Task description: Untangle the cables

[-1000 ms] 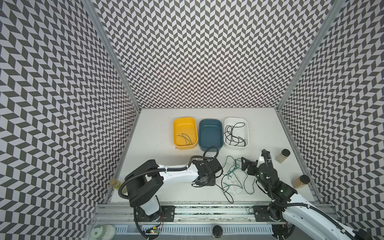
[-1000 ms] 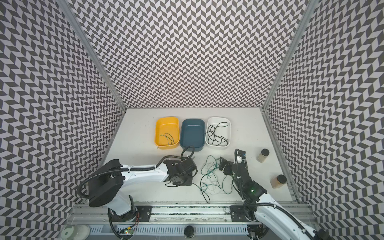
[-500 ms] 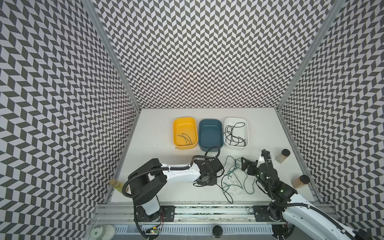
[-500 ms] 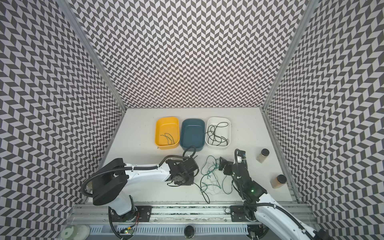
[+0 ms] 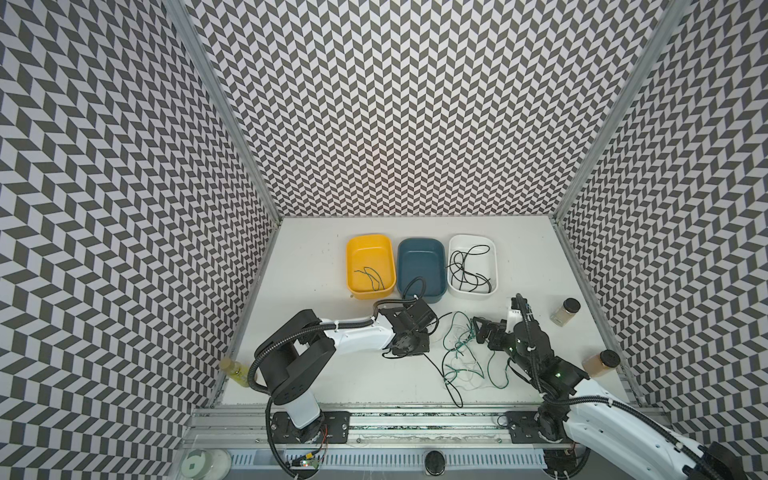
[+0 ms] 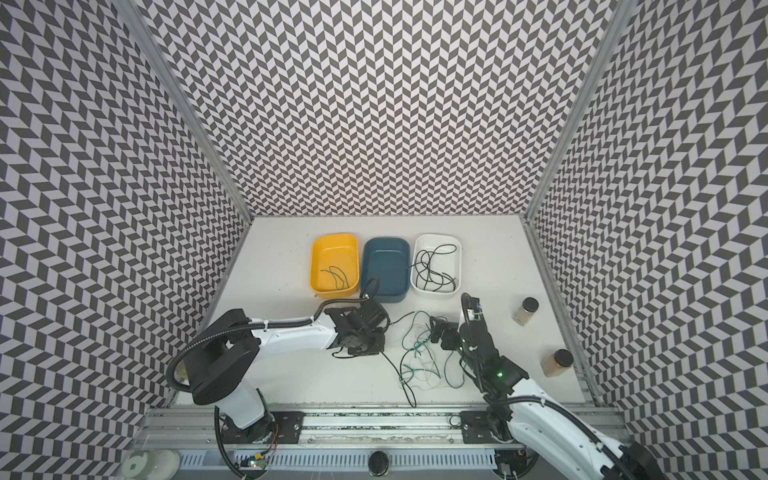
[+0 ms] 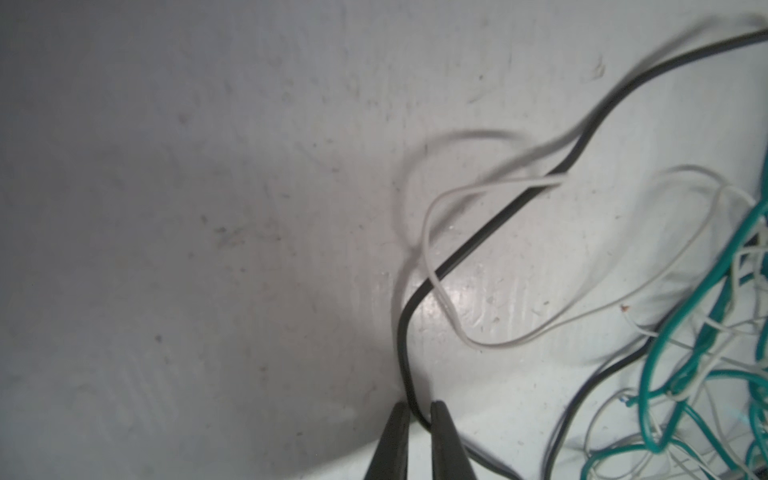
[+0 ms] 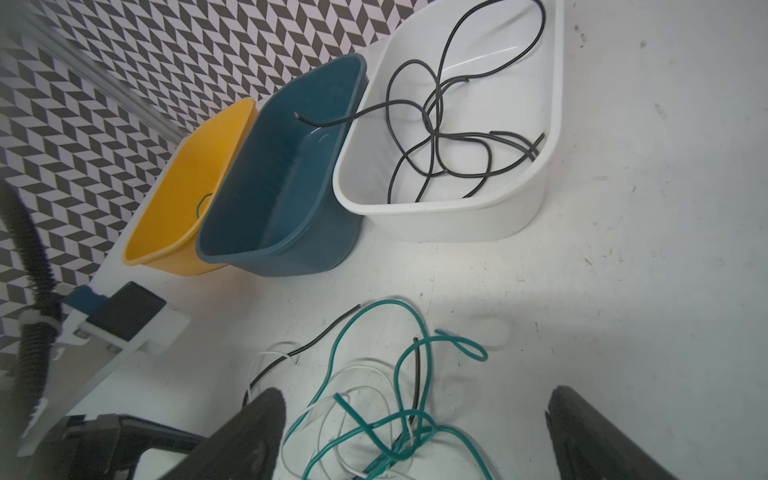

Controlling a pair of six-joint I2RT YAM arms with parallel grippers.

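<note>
Within 1 second, left gripper (image 7: 419,409) has narrowed and now pinches the black cable (image 7: 490,227); right gripper (image 8: 413,399) hangs spread wide above the tangled cables (image 5: 457,357) on the table (image 5: 332,374) between the 2 arms.

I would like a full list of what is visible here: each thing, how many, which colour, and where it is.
table: one, white, the floor of the cell
yellow bin: one, yellow, left in the row
blue bin: one, dark blue, middle of the row
white bin: one, white, right in the row
green cable: at least one, green, in the yellow bin
coiled black cables: number unclear, black, in the white bin
tangle: one, green, white and black, between the arms
black cable: one, black, leaving the tangle
jars: two, brownish, black lids, table's right side
bottle: one, yellowish, table's left edge
left gripper: jaws closed on the black cable
right gripper: jaws open, at the tangle
</note>
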